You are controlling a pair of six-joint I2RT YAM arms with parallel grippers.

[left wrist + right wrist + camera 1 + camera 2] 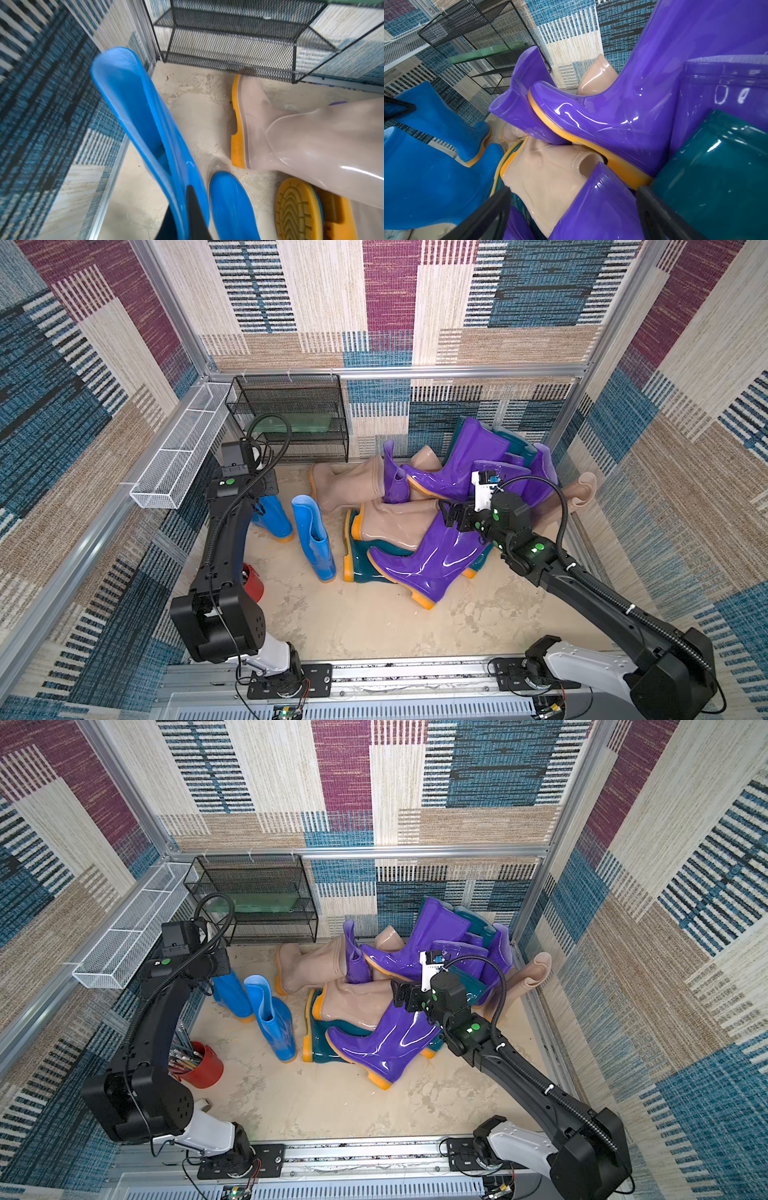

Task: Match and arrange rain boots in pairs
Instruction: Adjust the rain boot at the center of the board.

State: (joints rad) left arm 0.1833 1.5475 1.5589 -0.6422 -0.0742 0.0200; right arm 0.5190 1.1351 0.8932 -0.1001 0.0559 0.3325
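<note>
Two bright blue rain boots stand at the left of the floor. My left gripper (180, 199) is shut on the shaft rim of the one nearer the wall (274, 518), with a black finger (195, 212) on each side of the blue wall. The other blue boot (313, 537) stands upright beside it. A pile of purple (428, 560), beige (349, 485) and dark teal (361, 568) rain boots fills the right. My right gripper (571, 207) is open over the front purple boot's shaft (602, 197), its fingers (654, 212) standing apart on both sides.
A black mesh rack (291, 423) stands against the back wall, with a white mesh basket (178, 456) on the left rail. A red cup of pens (203, 1065) sits by the left arm's base. Carpeted walls and aluminium posts close in the floor.
</note>
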